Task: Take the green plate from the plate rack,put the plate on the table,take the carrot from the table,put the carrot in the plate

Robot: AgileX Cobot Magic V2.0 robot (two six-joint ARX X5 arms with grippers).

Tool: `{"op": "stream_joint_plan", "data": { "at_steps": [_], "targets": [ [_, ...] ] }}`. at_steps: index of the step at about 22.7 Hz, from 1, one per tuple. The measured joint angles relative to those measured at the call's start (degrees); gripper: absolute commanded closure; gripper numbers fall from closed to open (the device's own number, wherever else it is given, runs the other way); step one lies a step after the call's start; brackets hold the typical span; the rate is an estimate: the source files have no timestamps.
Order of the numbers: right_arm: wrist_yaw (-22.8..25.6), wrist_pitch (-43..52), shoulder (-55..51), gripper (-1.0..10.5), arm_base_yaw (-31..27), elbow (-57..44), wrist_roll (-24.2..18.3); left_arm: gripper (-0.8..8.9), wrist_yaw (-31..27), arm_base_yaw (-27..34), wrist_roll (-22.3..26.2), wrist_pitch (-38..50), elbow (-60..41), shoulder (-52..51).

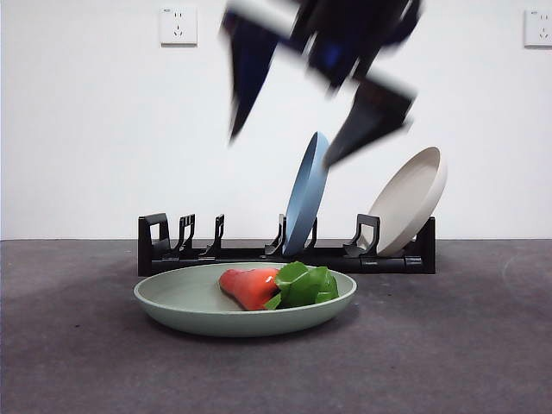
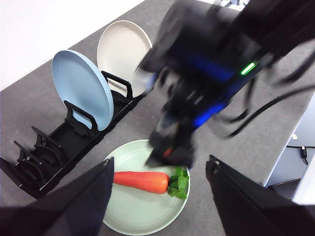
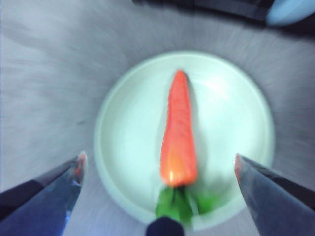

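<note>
We see the carrot lying in the green plate on the table; the right gripper hangs above it — jaws spread, empty; the left gripper too is spread, higher up.

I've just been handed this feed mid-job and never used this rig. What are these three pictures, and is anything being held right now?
It is a two-armed table robot. The front view looks level across the table; the other two come from cameras on each wrist. The carrot lies in the green plate, in front of the plate rack, which holds a blue plate and a beige plate. The right gripper hangs open above the carrot, holding nothing. The left gripper is open too, farther off, empty.
</note>
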Motion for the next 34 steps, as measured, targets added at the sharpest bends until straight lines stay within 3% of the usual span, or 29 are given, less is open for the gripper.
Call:
{"op": "stream_joint_plan", "data": {
  "at_steps": [8,10,11,13,34],
  "targets": [
    [0.0,-25.77,-27.56,4.6,0.0,0.0,-1.49,5.0,0.02,0.0,0.0,-3.15,0.0,0.0],
    [0.0,-31.34,-31.06,6.0,0.0,0.0,-1.49,5.11,0.11,0.0,-0.68,-4.31,0.0,0.0],
    [0.0,-33.97,-32.13,7.3,0.0,0.0,-1.49,5.8,0.2,0.0,-0.98,-4.74,0.0,0.0],
    [0.0,-37.75,-33.33,9.7,0.0,0.0,-1.62,8.4,0.24,0.0,-1.38,-5.46,0.0,0.0],
    [0.02,-38.66,-33.83,9.5,0.02,0.0,-3.39,8.17,0.24,0.0,-2.99,-5.75,0.0,0.0]
  ]
}}
